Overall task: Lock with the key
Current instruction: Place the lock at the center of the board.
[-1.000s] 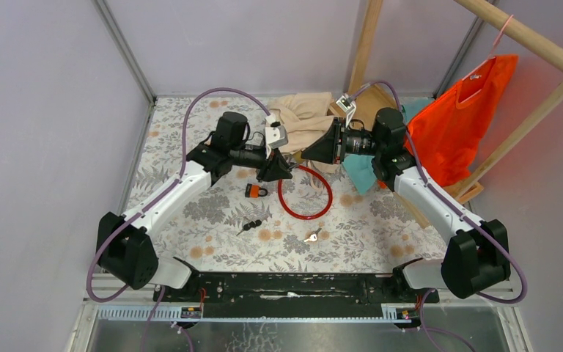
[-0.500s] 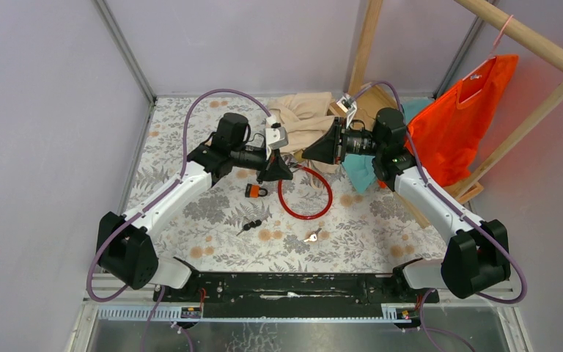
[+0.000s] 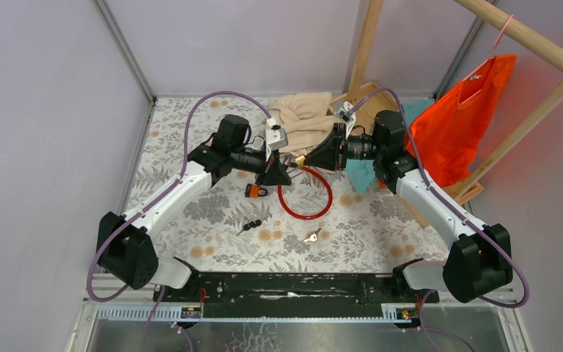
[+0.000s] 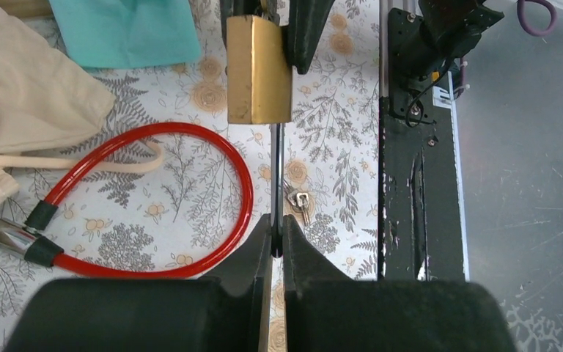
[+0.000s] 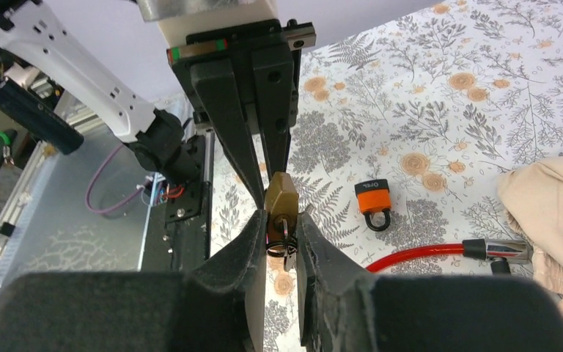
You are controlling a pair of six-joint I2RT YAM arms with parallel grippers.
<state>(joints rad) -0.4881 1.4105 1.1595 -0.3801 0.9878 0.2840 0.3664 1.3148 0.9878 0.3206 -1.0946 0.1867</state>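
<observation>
Brass in mid-air: padlock (image 4: 258, 70), pinched by right gripper (image 5: 282, 238) above red cable loop (image 4: 154, 198). Opposite, key (image 4: 275, 183) clamped edge-on by left gripper (image 4: 276, 235), tip meeting lock's base. Keep blade square to keyhole; push home, then turn gently.

Pale lilac-grey panels close the cell: a left wall (image 3: 44, 110) at 9 o'clock, a back wall (image 3: 264, 44) at 12 and a right wall (image 3: 550, 191) at 3. Aluminium posts (image 3: 124, 51) run up the two far corners. The table (image 3: 381, 220) wears a white cover printed with grey leaves and orange flowers. At 1 to 2 o'clock a bare wooden frame (image 3: 365, 44) stands in the far right corner, and an orange cloth (image 3: 454, 139) hangs from its slanted beam. A beige cloth (image 3: 304, 117) lies crumpled at 12 o'clock, with a teal cloth (image 3: 361, 180) beside it. A scuffed grey metal plate (image 3: 300, 334) lines the 6 o'clock edge. The light is soft and even.
</observation>
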